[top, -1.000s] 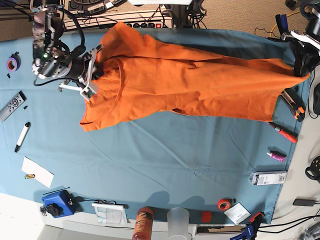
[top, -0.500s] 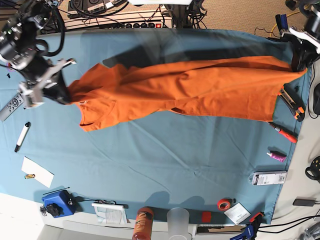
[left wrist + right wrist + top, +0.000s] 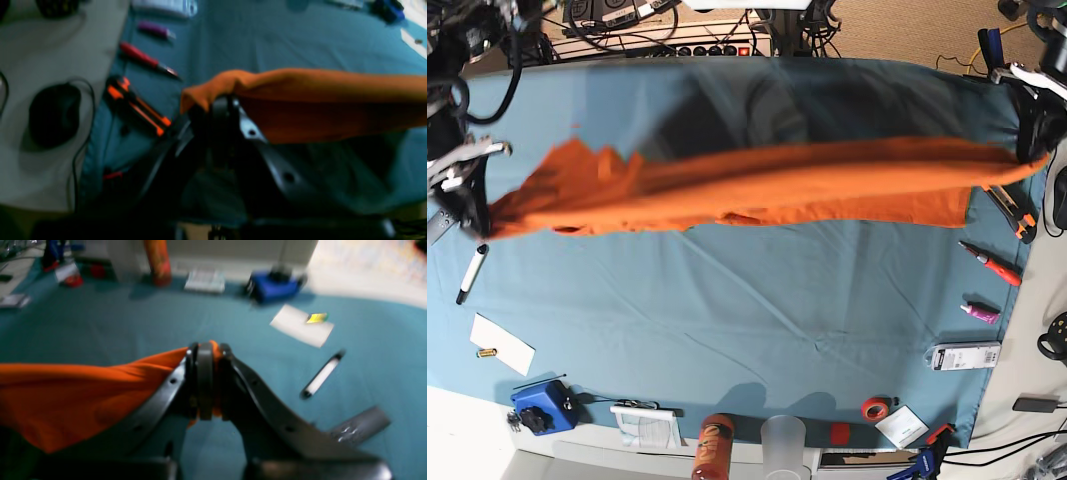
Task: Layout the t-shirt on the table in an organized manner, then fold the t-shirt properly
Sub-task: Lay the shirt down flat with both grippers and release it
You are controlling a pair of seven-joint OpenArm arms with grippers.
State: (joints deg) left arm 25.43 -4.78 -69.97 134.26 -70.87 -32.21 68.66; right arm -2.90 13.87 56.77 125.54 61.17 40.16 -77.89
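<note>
The orange t-shirt (image 3: 767,185) hangs stretched in a long band above the teal table (image 3: 757,310), held at both ends and casting a shadow on the cloth behind it. In the base view my right gripper (image 3: 474,210) is at the left, shut on one end of the shirt. My left gripper (image 3: 1027,150) is at the right edge, shut on the other end. The left wrist view shows the left gripper (image 3: 218,103) pinching a corner of the t-shirt (image 3: 317,100). The right wrist view shows the right gripper (image 3: 205,351) clamped on the t-shirt (image 3: 83,390).
A marker (image 3: 472,272), a paper slip (image 3: 502,343) and a blue box (image 3: 542,405) lie at the left. An orange bottle (image 3: 715,445) and a clear cup (image 3: 784,440) stand at the near edge. A cutter (image 3: 1012,210), red pen (image 3: 995,265) and package (image 3: 964,355) line the right side.
My right gripper has swung out to the left, drawing the shirt's end with it. The shirt has risen off the table and pulled taut into a narrow band. The left gripper stayed put.
</note>
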